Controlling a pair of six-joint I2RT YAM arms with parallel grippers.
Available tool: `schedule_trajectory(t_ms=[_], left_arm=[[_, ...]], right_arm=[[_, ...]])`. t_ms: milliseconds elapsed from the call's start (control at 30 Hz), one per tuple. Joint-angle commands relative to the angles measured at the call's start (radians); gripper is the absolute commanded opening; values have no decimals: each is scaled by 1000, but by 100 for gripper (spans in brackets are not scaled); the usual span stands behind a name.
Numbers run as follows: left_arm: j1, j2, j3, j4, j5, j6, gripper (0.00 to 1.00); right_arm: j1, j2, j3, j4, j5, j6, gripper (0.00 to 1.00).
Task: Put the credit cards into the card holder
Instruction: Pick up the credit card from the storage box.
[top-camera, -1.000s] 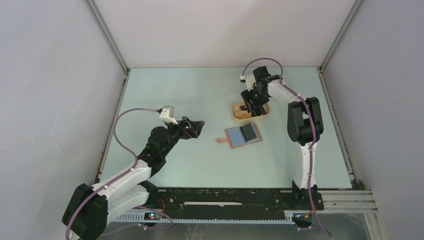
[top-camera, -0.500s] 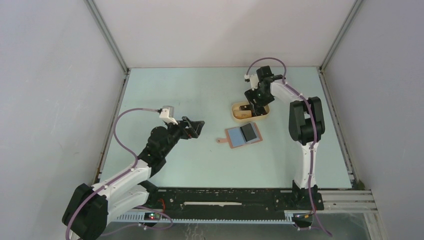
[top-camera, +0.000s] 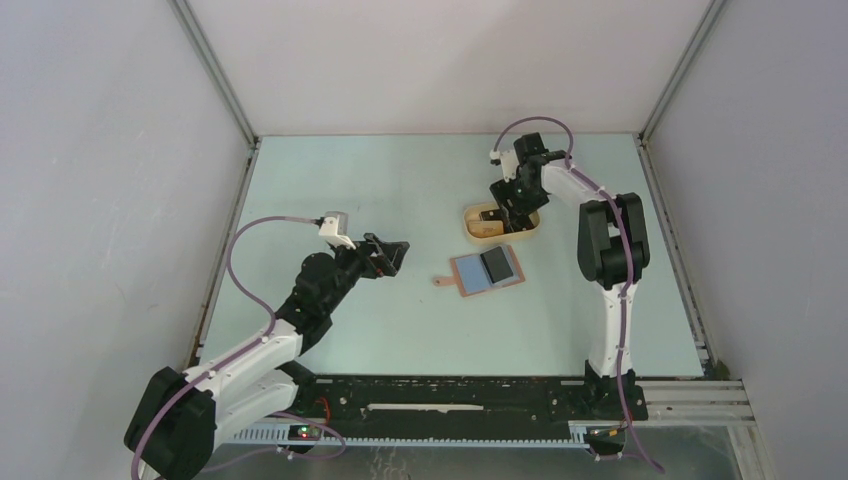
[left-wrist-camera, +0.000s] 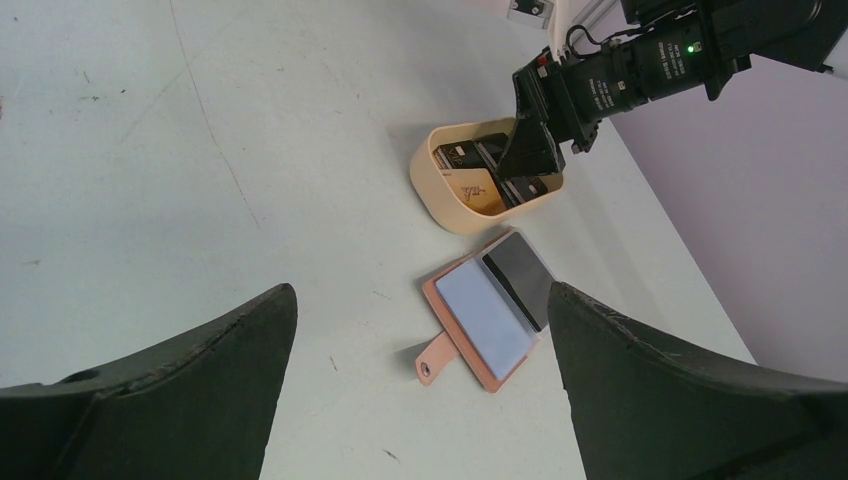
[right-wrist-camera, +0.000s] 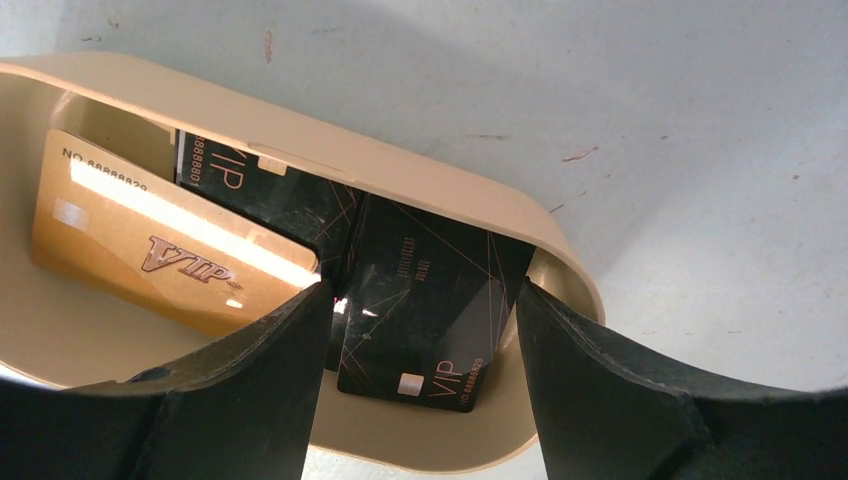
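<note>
Currently spread wide and empty over the beige oval plastic tray (right-wrist-camera: 330, 160): right claw (right-wrist-camera: 420, 330), straddling a glossy black rectangular plastic card (right-wrist-camera: 440, 280) beside a gold card (right-wrist-camera: 160, 240) (1 more black card (right-wrist-camera: 250, 190) behind). Likewise gaping, holding nothing: left claw (left-wrist-camera: 422, 290), well apart from the open reddish-brown leather card holder (left-wrist-camera: 433, 357) on the pale surface (left-wrist-camera: 200, 150). Probably light, stiff, slippery; best pinched across opposite long edges.

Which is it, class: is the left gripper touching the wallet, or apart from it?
Apart. The top view shows the left gripper well to the left of the wallet, with bare table between them.
</note>
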Motion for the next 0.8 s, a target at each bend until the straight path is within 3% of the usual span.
schedule_trajectory(t_ms=[0,200,433,767], left_arm=[[6,-5,-30,35,7,-12,100],[6,-3,-28,34,7,-11,100],[6,-3,-28,35,9,-12,100],[6,-15,-16,57,64,-5,100]], right_arm=[[-8,35,23,-39,-40,20,75],[-11,39,25,-37,-45,19,69],[-22,-8,-7,12,-78,16,51],[-45,-98,-91,112,-209,10,49]])
